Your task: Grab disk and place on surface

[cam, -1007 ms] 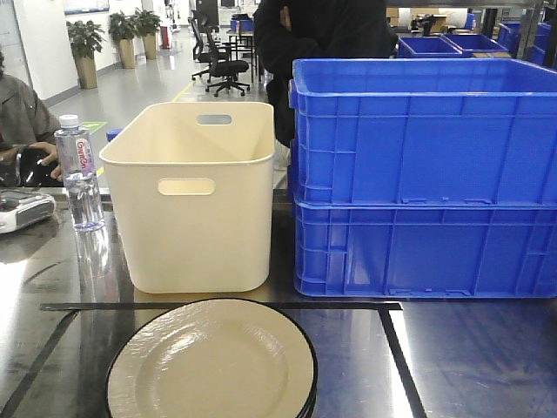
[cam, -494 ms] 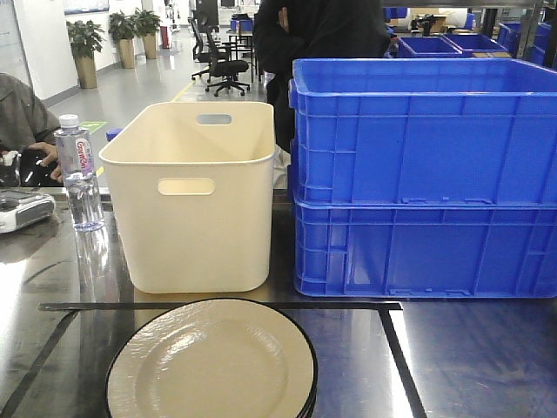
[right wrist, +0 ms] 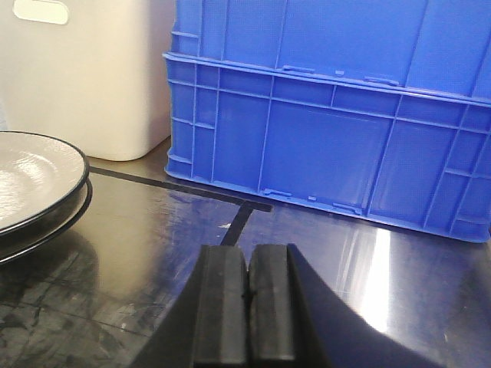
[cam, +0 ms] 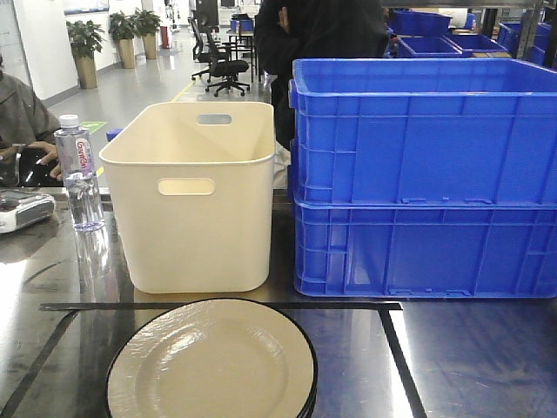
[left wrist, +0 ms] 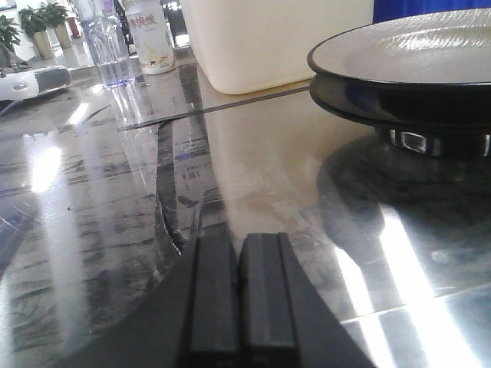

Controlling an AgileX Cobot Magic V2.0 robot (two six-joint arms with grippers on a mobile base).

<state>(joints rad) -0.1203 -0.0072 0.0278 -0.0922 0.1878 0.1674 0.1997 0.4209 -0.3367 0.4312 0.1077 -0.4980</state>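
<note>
Disk [cam: 211,362] on surface [cam: 470,357], clear of jaws

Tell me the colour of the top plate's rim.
Black, edging the cream top plate; it shows best in the exterior front-facing view.

The tabletop [cam: 470,366] is dark polished marble-look material, glossy enough to mirror the bin and window light, with fine scratches showing in the wrist views. Matt black tape [cam: 396,357] lines it. The plates [cam: 211,361] near the front look like glazed enamel or ceramic: cream, shiny, faintly rippled, with a black rim; two sit stacked. The bin [cam: 196,205] is smooth cream plastic with a soft sheen. The crates [cam: 426,183] on the right are ribbed blue plastic, semi-gloss. The bottle [cam: 78,174] at far left is clear plastic with a paper or film label. The gripper pads [right wrist: 230,314] look like matt black rubber.
</note>
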